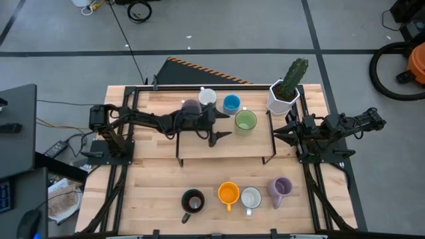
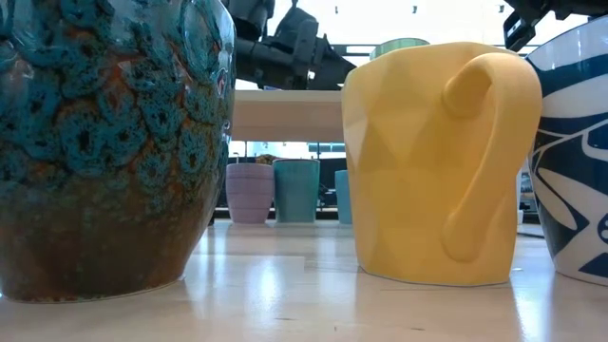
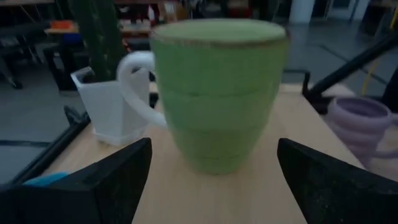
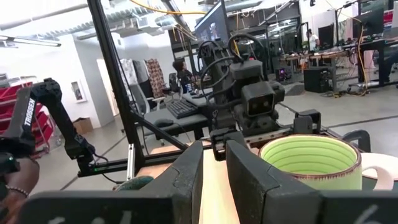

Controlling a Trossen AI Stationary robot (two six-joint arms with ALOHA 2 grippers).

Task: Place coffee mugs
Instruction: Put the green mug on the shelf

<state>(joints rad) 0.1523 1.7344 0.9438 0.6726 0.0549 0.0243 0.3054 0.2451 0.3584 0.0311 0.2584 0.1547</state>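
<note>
Mugs half placed: green mug [image 1: 246,121] on shelf [image 1: 199,147] right edge, before wide-open left gripper [image 1: 222,129]; four [image 1: 228,194] along table front edge. Right gripper [image 1: 292,129] narrow, idle.

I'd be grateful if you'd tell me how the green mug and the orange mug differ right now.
The green mug stands on the raised shelf at the table's far side; the orange mug stands on the tabletop in the near row. The green mug has a white handle, the orange mug's matches its body. The open left gripper faces the green mug; no gripper is near the orange mug. Both stand upright.
</note>
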